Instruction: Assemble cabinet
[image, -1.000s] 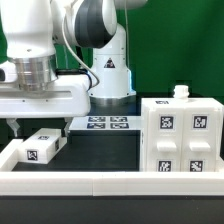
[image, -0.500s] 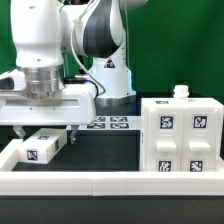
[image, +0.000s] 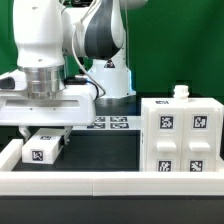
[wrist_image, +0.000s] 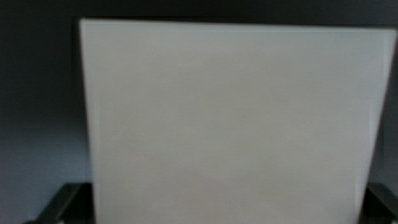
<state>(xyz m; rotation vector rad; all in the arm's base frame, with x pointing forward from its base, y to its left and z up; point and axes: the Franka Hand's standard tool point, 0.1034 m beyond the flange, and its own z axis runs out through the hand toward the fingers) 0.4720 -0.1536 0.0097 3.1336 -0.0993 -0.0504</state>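
The white box-shaped cabinet body (image: 181, 140) stands at the exterior view's right, with four tagged raised panels facing front and a small white knob (image: 181, 92) on top. A small white tagged part (image: 43, 148) lies on the black table at the exterior view's left. My gripper (image: 46, 134) is low over this part, with its dark fingers (image: 71, 129) straddling it and closed on it. In the wrist view the part (wrist_image: 231, 110) fills nearly the whole picture. My gripper (wrist_image: 221, 205) shows only as dark fingertips (wrist_image: 63, 203) at the part's two sides.
The marker board (image: 110, 123) lies flat in the middle at the back, in front of the white robot base (image: 110, 80). A white rail (image: 110, 185) runs along the table's front and up its left edge. A green curtain is behind.
My gripper has moved toward the exterior view's right and come down over the small white part. The cabinet body has not moved.
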